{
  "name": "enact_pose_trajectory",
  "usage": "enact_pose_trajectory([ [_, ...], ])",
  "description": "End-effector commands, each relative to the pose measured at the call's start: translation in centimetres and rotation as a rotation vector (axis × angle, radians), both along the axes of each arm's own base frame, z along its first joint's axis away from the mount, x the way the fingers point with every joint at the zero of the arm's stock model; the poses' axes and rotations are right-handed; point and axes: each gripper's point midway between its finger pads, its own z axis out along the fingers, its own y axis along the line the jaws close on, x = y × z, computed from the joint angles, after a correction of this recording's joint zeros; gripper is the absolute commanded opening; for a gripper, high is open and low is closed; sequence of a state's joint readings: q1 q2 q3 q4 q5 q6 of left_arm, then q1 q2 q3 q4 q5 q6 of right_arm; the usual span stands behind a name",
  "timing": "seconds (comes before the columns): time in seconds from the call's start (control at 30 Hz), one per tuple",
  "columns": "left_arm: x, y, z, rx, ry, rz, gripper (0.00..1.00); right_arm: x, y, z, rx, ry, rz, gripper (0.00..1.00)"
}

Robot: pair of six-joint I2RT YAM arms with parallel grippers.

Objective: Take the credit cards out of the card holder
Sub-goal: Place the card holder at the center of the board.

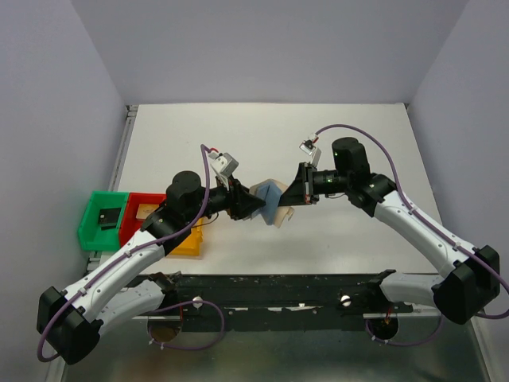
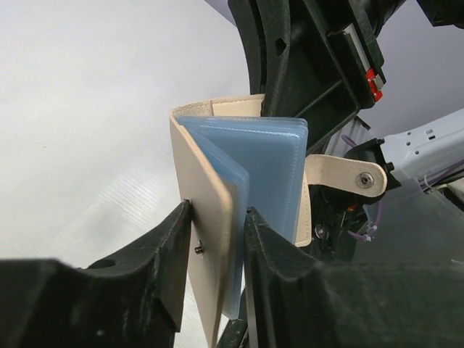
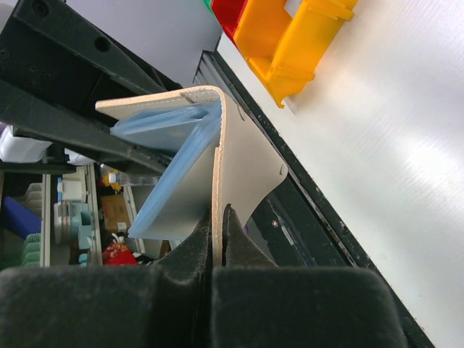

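Note:
The card holder [image 1: 270,199] hangs in mid-air between my two arms, part open, with a tan cover and light-blue sleeves. In the left wrist view the card holder [image 2: 268,167] stands on edge, and my left gripper [image 2: 217,210] has one finger on the tan cover and the other on a blue sleeve. My right gripper [image 3: 219,210] is shut on the edge of the other tan cover of the card holder [image 3: 239,167]. In the top view the left gripper [image 1: 248,205] and right gripper [image 1: 290,195] face each other. No credit cards show in the sleeves.
A green bin [image 1: 91,231], a red bin [image 1: 139,199] and a yellow bin [image 1: 187,247] stand in a row at the table's left front. A small black flat piece [image 1: 106,216] lies in the green bin. The table's near edge runs well in front of the holder.

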State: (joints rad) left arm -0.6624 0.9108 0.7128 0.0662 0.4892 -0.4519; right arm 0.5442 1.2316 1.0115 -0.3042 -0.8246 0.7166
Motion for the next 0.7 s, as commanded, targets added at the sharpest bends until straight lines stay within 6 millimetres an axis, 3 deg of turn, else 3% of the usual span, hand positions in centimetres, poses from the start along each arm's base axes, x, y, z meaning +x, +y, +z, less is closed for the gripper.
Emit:
enact_pose_trajectory([
  [0.0, 0.4, 0.2, 0.8, 0.006, -0.034, 0.026, 0.37, -1.0, 0.1, 1.0, 0.048, -0.041, 0.049, 0.00],
  [0.17, 0.9, 0.5, -0.1, 0.032, -0.024, 0.050, 0.28, -1.3, 0.0, 1.4, 0.053, -0.062, 0.065, 0.00],
  [0.27, 1.4, 0.7, -0.8, 0.060, -0.005, 0.080, 0.11, -1.2, -0.5, 0.7, 0.006, -0.078, 0.049, 0.01],
  [0.33, 1.8, 1.0, -1.5, 0.092, 0.022, 0.109, 0.00, -0.7, -1.4, -0.2, -0.074, -0.111, 0.007, 0.24],
  [0.37, 2.1, 1.2, -2.0, 0.112, 0.038, 0.128, 0.00, -0.3, -2.2, -0.9, -0.130, -0.118, -0.029, 0.35],
  [0.43, 2.6, 1.5, -2.7, 0.146, 0.067, 0.164, 0.00, 0.7, -3.8, -2.1, -0.232, -0.155, -0.108, 0.46],
  [0.57, 4.1, 2.3, -4.6, 0.216, 0.147, 0.265, 0.00, 2.2, -6.9, -2.2, -0.375, -0.260, -0.250, 0.50],
  [0.67, 5.0, 1.9, -5.8, 0.210, 0.202, 0.305, 0.00, 2.4, -7.3, -0.8, -0.337, -0.349, -0.278, 0.50],
])
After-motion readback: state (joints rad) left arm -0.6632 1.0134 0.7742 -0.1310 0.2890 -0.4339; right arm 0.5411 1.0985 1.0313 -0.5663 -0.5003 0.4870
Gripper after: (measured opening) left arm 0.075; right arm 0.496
